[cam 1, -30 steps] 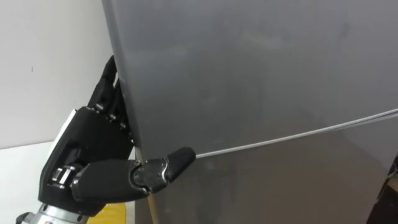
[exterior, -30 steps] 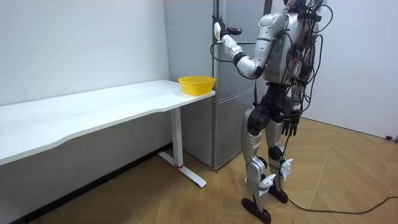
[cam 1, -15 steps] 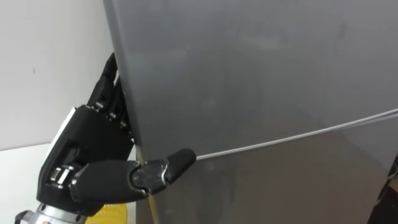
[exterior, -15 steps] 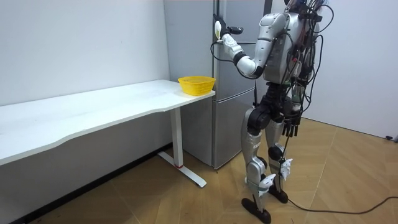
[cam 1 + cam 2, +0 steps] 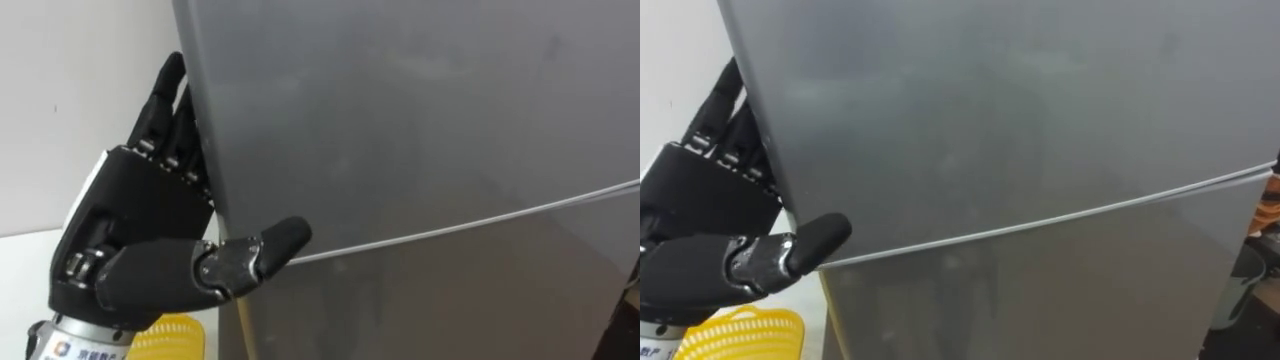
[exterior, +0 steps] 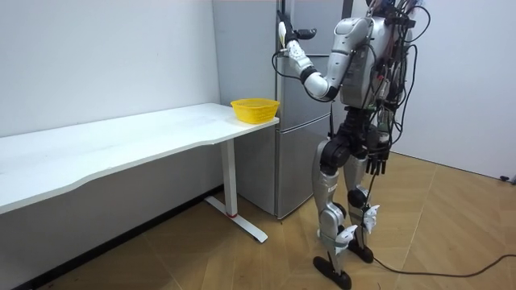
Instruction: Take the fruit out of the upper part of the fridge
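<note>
Left hand (image 5: 130, 250), fingers straight along upper fridge door (image 5: 400, 120) edge, thumb on front.

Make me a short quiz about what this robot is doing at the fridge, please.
1. True or false: the tall grey metal fridge's upper door stands wide open.
2. The yellow plastic basket stands on: A the floor; B the long white table; C the fridge top.
3. Which robot hand is at that door's left edge, fingers straight along the side and thumb on the front?
Key: 1 false; 2 B; 3 left.
</note>
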{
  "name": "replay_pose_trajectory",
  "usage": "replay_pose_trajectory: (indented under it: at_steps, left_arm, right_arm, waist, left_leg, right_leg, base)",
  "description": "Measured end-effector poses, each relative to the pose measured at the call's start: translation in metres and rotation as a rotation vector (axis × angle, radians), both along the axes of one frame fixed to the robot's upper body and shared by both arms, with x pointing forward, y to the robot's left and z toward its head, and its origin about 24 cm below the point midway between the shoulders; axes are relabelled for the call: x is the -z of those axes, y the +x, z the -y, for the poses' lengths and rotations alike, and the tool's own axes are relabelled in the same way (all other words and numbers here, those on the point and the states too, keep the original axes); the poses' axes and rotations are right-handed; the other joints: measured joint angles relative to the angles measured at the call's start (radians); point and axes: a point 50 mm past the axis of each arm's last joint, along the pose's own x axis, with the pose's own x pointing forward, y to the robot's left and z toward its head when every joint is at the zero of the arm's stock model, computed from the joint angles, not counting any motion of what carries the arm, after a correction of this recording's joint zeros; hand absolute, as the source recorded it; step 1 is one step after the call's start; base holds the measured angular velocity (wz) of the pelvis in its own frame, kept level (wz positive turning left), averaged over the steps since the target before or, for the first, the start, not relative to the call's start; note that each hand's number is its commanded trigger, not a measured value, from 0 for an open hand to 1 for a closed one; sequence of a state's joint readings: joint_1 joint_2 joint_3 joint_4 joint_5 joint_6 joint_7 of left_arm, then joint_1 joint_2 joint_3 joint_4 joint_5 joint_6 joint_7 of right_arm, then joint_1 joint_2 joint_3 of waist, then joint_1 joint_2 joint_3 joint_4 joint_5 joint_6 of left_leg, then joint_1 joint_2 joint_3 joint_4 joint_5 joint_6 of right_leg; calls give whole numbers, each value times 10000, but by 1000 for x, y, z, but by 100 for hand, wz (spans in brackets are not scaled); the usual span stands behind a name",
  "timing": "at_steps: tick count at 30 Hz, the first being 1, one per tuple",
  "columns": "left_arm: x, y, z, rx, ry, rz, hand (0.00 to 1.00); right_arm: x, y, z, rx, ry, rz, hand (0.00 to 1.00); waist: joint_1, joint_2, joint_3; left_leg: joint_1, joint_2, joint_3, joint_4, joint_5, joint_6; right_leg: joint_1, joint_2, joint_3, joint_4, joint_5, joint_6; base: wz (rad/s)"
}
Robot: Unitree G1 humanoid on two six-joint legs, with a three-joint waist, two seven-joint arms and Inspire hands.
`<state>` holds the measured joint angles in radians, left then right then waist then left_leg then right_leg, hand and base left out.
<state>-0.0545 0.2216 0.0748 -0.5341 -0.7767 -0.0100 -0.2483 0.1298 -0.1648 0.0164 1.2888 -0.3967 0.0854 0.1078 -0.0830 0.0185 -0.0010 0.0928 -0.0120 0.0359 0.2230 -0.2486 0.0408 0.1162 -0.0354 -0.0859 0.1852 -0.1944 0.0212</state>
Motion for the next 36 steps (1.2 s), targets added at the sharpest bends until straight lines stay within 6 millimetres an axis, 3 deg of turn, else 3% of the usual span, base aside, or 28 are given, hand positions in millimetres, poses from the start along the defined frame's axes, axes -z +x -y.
replay_pose_trajectory:
  at_steps: [7,11,15,23,30,36]
  left_arm:
    - [-12,-8,1,827,-984,786,0]
    - [-14,-11,1,1075,-1088,1167,0]
    - [-17,-13,1,1443,-1319,1560,0]
    - [-18,-17,8,2617,-1508,2091,0]
    - [-17,-21,17,3781,-1501,2525,0]
    - [-18,-24,19,4198,-1298,2852,0]
  right_arm:
    - [-1,4,5,-53,-176,103,0]
    - [-1,5,5,-52,-146,63,0]
    - [-2,3,8,-47,-159,-17,0]
    - [-3,2,11,-50,-244,-62,0]
    - [-3,4,10,-63,-32,-43,0]
    - [-3,5,10,-68,50,-58,0]
  waist:
    - [-13,-15,-4]
    - [-4,103,34]
    - [16,195,6]
    - [13,152,1]
    - [20,-24,-8]
    - [34,21,6]
  left_leg:
    - [35,1,119,45,-1,2]
    - [30,12,127,60,-8,12]
    - [47,17,197,-20,-11,17]
    - [42,17,325,-11,-11,17]
    - [44,20,328,57,-12,18]
    - [47,55,371,61,-24,33]
  right_leg:
    - [-9,-21,65,-4,3,0]
    - [-5,-27,118,9,3,0]
    - [1,2,281,28,19,-26]
    - [-37,25,348,57,47,-68]
    - [-38,24,350,46,49,-68]
    - [-56,24,410,46,54,-63]
  base:
    - [-4]
    - [0]
    - [-6]
    - [-4]
    - [0]
    - [-1]
